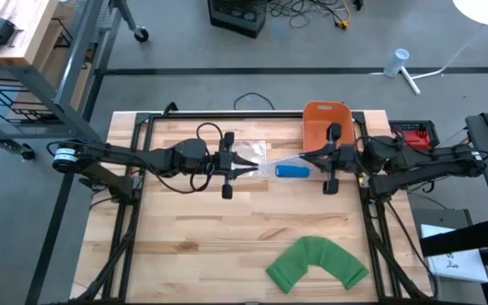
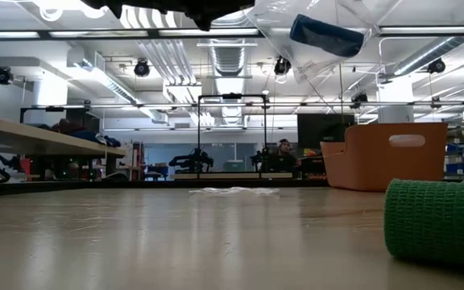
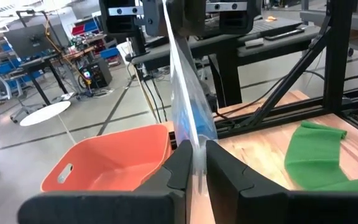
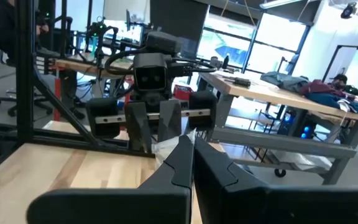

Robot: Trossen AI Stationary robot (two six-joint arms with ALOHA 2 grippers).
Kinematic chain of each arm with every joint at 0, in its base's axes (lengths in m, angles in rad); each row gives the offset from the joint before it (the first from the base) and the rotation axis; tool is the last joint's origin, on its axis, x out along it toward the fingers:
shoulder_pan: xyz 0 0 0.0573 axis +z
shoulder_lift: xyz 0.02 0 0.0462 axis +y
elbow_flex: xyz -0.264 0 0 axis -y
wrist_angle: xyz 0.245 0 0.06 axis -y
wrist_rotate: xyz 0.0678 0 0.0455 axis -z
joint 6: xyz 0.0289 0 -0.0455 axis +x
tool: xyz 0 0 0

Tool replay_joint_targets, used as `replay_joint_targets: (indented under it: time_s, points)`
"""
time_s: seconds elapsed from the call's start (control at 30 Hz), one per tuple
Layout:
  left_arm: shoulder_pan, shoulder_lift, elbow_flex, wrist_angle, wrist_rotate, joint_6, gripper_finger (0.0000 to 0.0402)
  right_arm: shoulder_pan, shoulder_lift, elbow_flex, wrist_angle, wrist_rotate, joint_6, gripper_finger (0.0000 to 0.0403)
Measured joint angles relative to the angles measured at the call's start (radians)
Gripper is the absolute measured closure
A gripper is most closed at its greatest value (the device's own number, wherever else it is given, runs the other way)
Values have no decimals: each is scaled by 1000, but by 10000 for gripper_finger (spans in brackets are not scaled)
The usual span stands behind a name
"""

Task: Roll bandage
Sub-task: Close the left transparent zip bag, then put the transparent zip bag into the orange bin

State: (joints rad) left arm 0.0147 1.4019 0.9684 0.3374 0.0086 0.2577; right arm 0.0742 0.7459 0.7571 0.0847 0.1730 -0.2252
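L arm comes in from the table's left edge, and the left gripper hangs above the boards just left of the clear plastic bag, fingers pinched together on the bag's left end; in the left wrist view the film runs straight up from between those fingers. The bag is stretched taut between both grippers, off the wood, w/ a blue object inside, toward its right half; in the low view the bag hangs high over the tabletop w/ the dark blue object in it. Right of the bag, the right gripper has its fingers clamped together on the bag's right end, the R arm reaching in from the table's right edge. Just behind the bag's right end sits an orange bin, at the far edge of the table. The green bandage lies well apart from the bag, near the table's front edge and to the right, bent into an arch, flat on the wood, touched by neither gripper; low view shows it close by, w/ a knit texture. A scrap of clear film lies on the table below the bag.
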Motion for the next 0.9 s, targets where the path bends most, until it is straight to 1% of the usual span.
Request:
replay_joint_targets:
  time_s: [0.07,0.17,0.33,0.4,0.53,0.7,0.9]
  points:
    - [0,-8,0,-16,0,0,374,0,-6,0,0,2,5,403]
    - [0,-19,-6,-49,0,7,358,0,-15,5,21,10,7,403]
    - [0,-50,-4,-74,-5,7,310,0,1,3,4,8,8,403]
    - [-1,-50,-4,-85,-27,3,288,0,7,3,7,6,21,403]
    - [0,-50,-4,-112,-30,-1,250,0,33,4,3,5,49,403]
    - [-1,-50,-4,-217,-30,-17,224,-1,119,3,-46,2,91,403]
    - [-1,-45,-5,-424,-31,-78,221,5,318,2,-91,-48,86,402]
